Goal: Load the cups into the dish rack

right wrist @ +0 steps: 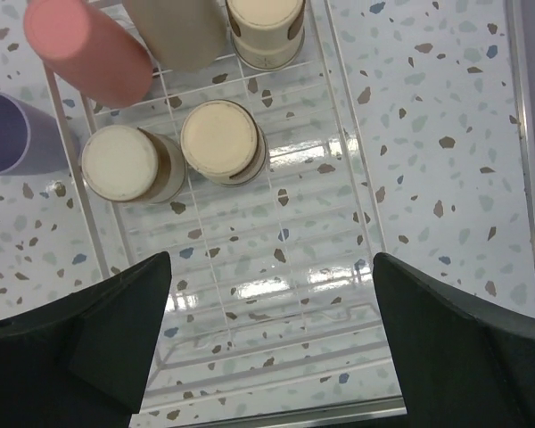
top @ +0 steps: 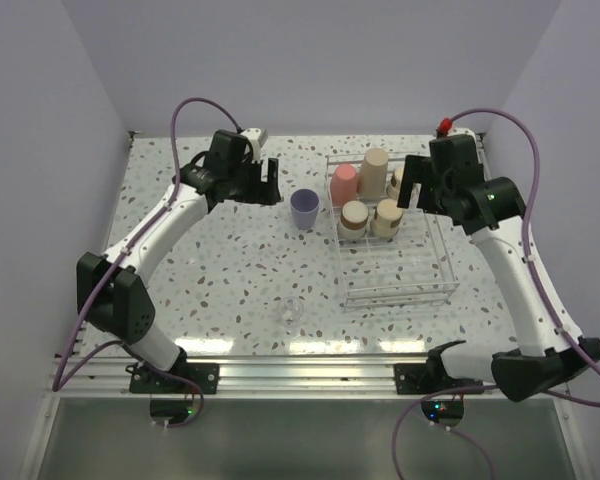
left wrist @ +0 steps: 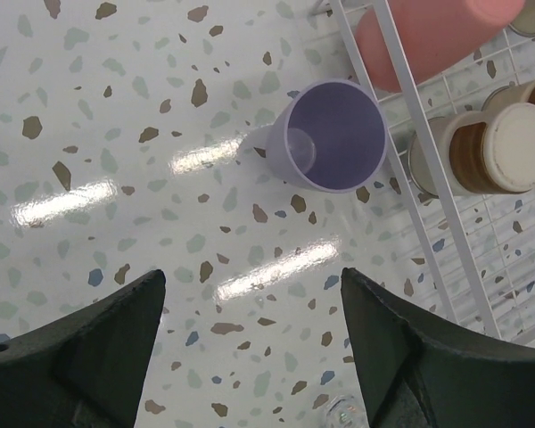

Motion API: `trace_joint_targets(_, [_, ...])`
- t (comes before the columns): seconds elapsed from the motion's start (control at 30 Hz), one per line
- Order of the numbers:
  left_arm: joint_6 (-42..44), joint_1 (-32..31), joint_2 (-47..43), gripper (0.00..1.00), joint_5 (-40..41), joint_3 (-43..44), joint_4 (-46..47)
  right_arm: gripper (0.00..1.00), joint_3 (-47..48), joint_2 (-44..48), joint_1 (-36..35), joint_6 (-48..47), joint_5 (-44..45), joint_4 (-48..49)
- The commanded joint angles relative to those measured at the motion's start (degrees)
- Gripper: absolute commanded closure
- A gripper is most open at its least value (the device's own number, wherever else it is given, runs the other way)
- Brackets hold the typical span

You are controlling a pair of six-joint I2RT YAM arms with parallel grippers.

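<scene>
Lavender cup (left wrist: 325,138) upright, mouth up, at one o'clock ahead of wide-open, empty left gripper (left wrist: 250,290); likewise spread, empty right gripper (right wrist: 272,267) farther off.

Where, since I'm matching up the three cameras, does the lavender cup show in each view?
Top external: the lavender cup stands on the table just above centre, left of the dish rack.
Left wrist: upper middle, its open mouth facing the camera, beside the rack's wall.
Right wrist: at the left edge, partly cut off.
Shared landmark: the pink cup inside the rack, close beside it in all three views.
</scene>
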State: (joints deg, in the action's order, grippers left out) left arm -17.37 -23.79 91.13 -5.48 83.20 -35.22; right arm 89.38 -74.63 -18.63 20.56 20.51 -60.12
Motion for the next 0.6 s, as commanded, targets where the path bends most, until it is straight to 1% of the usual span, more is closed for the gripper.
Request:
trace_joint_targets(0.0, [-0.2, 0.3, 1.8, 0.17, 0.9, 3.3, 2.3, 0.02, 3.6, 4.5, 0.1, 1.2, 0.5, -4.8])
trace_joint_targets(0.1, [-0.5, 0.2, 3.7, 0.17, 0.8, 5.0, 2.3, 0.02, 3.6, 8.5, 0.1, 1.9, -0.2, -6.3])
trace_joint_targets(0.27, [-1.3, 0.1, 6.5, 0.18, 1.6, 7.9, 2.6, 0.02, -1.0, 15.6, 0.1, 1.8, -2.5, -6.5])
trace_joint_targets(0.57, [-0.4, -0.7, 11.9, 0.18, 3.2, 10.1, 3.1, 0.02, -4.7, 19.8, 0.0, 2.6, -4.5, -7.8])
